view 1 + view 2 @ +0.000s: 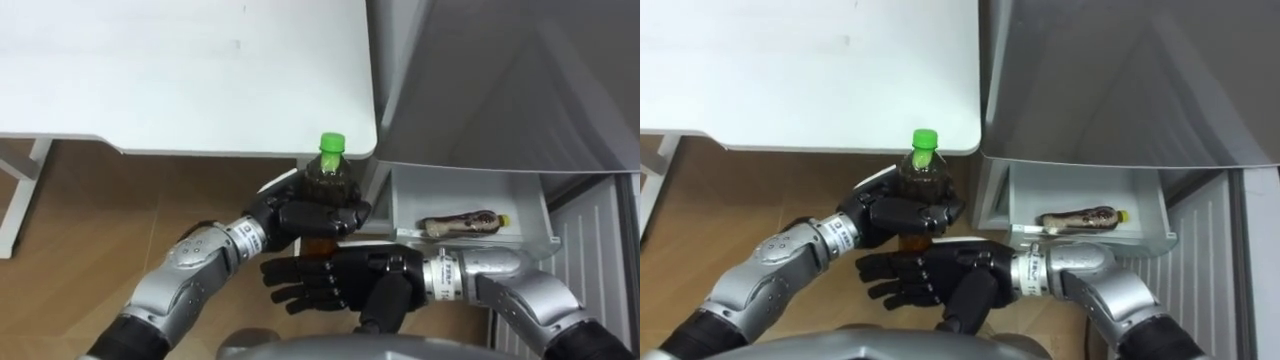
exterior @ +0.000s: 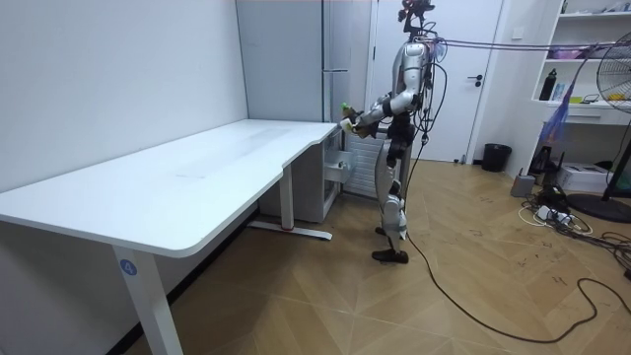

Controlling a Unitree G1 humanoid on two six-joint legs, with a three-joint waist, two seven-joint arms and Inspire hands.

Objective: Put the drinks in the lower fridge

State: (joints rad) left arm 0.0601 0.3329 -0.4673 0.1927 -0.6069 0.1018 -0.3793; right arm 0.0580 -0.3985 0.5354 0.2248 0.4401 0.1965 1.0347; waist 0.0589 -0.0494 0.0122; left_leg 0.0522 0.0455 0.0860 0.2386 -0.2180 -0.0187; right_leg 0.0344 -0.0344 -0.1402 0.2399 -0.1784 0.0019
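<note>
1. The robot stands at the corner of the white tabletop, just beside the grey fridge. In the room view, open wooden floor lies behind it and to its side.
2. From the head camera, the tabletop's rounded corner edge sits just behind the green-capped bottle. Only a narrow gap separates that corner from the fridge wall.
3. My left hand is clamped round the bottle's body and holds it upright in the air, off every surface.
4. My right hand lies below it, fingers stretched out and spread, gripping nothing. I cannot tell whether it touches the bottle's base.
5. The lower fridge drawer stands open to the right of both hands. A dark drink bottle with a yellow cap lies on its side inside.
6. The drawer's front left corner is close to my right wrist and is the nearest obstruction.
7. A black bin stands well off, by the far wall.
</note>
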